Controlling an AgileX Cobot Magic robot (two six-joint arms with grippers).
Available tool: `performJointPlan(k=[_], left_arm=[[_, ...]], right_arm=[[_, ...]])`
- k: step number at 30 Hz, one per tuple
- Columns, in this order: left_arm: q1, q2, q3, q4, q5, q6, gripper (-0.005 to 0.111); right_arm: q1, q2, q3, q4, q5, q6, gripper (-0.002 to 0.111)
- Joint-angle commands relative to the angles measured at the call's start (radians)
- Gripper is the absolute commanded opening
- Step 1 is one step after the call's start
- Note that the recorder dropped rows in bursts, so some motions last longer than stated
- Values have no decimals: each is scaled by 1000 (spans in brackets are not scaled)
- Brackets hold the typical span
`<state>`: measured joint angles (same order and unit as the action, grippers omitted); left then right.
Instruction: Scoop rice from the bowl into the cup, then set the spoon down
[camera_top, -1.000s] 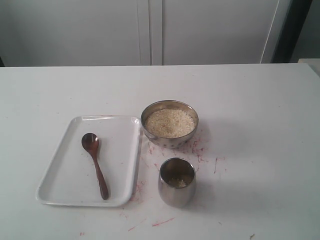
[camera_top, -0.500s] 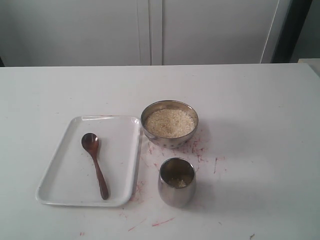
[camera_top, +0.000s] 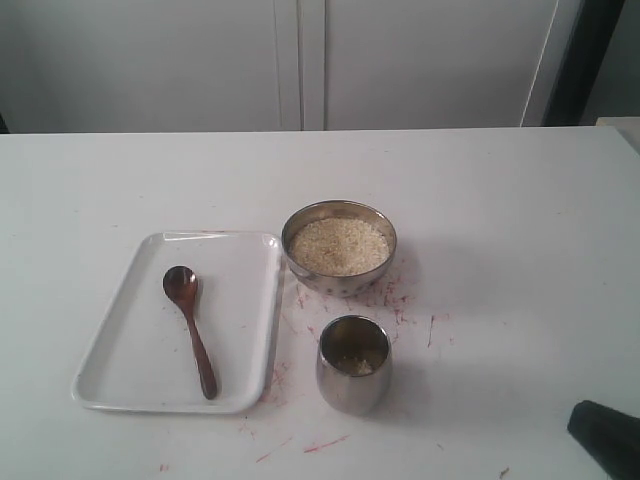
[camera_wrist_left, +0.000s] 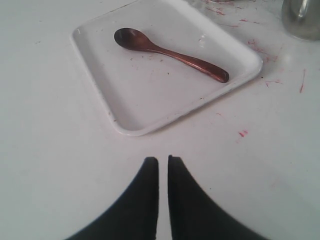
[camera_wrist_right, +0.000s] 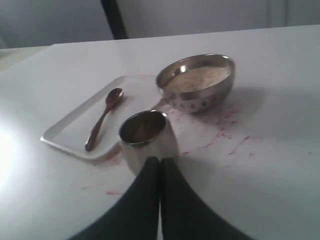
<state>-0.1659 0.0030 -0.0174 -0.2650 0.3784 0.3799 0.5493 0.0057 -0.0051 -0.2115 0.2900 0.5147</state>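
Though the exterior view shows only a dark arm part at the near right corner of the tabletop, the wrist views show the left claw slightly open and the right claw closed, both empty.

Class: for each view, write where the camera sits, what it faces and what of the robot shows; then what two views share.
Exterior view: off the arms, high over the table, facing down across tray, spoon, bowl and cup; a dark tip of the right arm shows.
Left wrist view: on the left arm, facing the tray and spoon; left fingers, close together, show.
Right wrist view: on the right arm, facing the cup, bowl behind; right fingers, shut, show.
Shared: both wrist views show the spoon in the tray.
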Motion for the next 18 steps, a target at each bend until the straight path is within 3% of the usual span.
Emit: performJointPlan(k=[1,18], left_arm=[[-7,-3,5,-3,3,-4,14],[-7,-3,5,-3,3,-4,14]], right_arm=[[-110,-6,5,-2,1,4,0],[-472,-6,5,-2,1,4,0]])
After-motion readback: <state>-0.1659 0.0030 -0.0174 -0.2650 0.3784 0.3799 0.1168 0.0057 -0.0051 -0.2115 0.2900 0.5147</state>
